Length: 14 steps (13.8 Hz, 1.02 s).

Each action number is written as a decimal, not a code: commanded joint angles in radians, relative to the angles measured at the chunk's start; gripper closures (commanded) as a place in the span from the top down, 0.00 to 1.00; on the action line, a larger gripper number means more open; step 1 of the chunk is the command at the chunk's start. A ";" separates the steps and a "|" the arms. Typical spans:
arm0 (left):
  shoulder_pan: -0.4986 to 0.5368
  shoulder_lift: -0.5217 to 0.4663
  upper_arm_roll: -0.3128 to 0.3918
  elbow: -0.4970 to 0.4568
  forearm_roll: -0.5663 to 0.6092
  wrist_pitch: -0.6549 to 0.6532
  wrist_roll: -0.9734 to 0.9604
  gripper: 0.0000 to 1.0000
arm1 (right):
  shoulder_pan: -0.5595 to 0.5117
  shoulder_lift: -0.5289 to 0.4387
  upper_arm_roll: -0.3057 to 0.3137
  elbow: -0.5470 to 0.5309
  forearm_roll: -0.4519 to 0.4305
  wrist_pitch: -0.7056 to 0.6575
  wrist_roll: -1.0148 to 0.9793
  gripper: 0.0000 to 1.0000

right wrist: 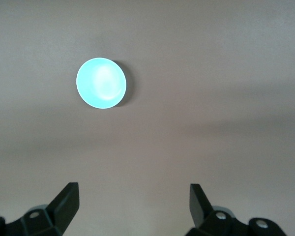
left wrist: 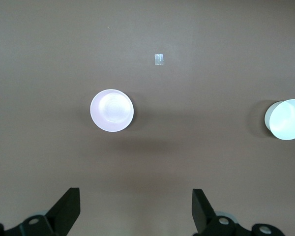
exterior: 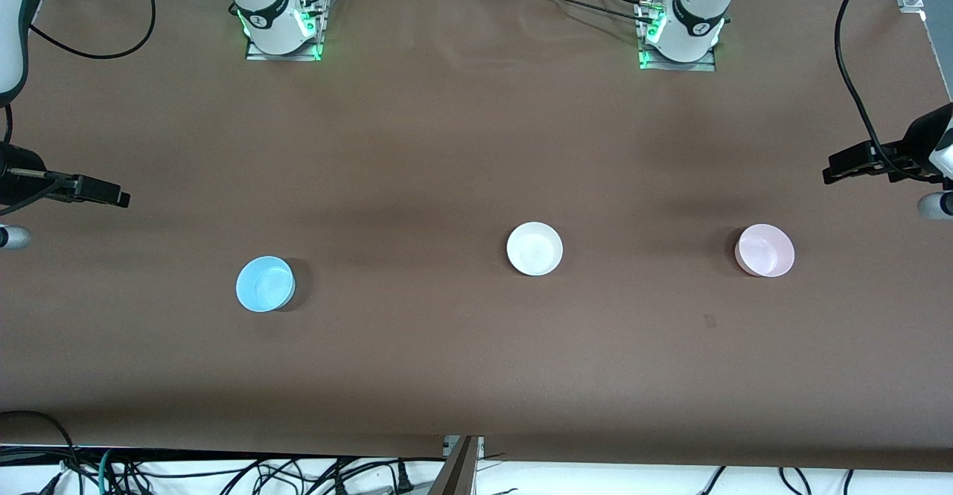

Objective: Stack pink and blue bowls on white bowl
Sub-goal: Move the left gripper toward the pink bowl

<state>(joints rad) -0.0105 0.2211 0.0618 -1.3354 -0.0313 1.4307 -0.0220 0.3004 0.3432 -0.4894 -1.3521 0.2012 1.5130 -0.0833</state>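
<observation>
Pink bowl (exterior: 765, 250) near left gripper (left wrist: 135, 209), blue bowl (exterior: 265, 283) near right gripper (right wrist: 133, 206); both jaws open, empty, aloft.

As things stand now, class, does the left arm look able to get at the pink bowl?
Probably yes. The pink bowl sits alone on the brown table toward the left arm's end. The left gripper is up above it with fingers open, and nothing lies between them. The white bowl stands well apart.

Even overhead light, soft shadows, sharp focus.
</observation>
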 commanded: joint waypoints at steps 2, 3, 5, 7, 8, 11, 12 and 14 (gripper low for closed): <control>0.004 -0.008 0.004 -0.004 -0.019 -0.010 -0.001 1.00 | -0.004 -0.015 0.005 -0.013 0.007 -0.002 -0.004 0.99; 0.006 -0.008 0.006 -0.005 -0.019 -0.010 -0.001 1.00 | -0.004 -0.015 0.005 -0.013 0.007 0.000 -0.004 0.99; 0.017 -0.005 0.027 -0.010 -0.019 -0.009 0.004 1.00 | -0.004 -0.015 0.005 -0.013 0.007 -0.002 -0.004 0.99; 0.023 -0.002 0.100 -0.025 -0.038 -0.004 0.007 1.00 | -0.003 -0.018 0.005 -0.013 0.007 -0.007 -0.004 0.99; 0.023 0.007 0.131 -0.033 -0.058 -0.001 0.008 1.00 | -0.004 -0.018 0.005 -0.012 0.009 -0.004 -0.004 0.99; 0.030 0.040 0.170 -0.108 -0.081 0.085 0.072 1.00 | -0.004 -0.023 0.005 -0.010 0.011 -0.008 -0.007 0.99; 0.032 0.044 0.173 -0.141 -0.079 0.120 0.124 1.00 | -0.004 -0.023 0.005 -0.010 0.012 -0.007 -0.013 0.99; 0.063 0.081 0.176 -0.204 -0.087 0.207 0.209 1.00 | -0.001 -0.027 0.009 -0.010 0.012 -0.010 -0.012 0.99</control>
<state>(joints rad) 0.0324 0.2842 0.2327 -1.4787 -0.0967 1.5670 0.1008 0.3010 0.3411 -0.4890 -1.3518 0.2017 1.5129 -0.0843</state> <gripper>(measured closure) 0.000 0.009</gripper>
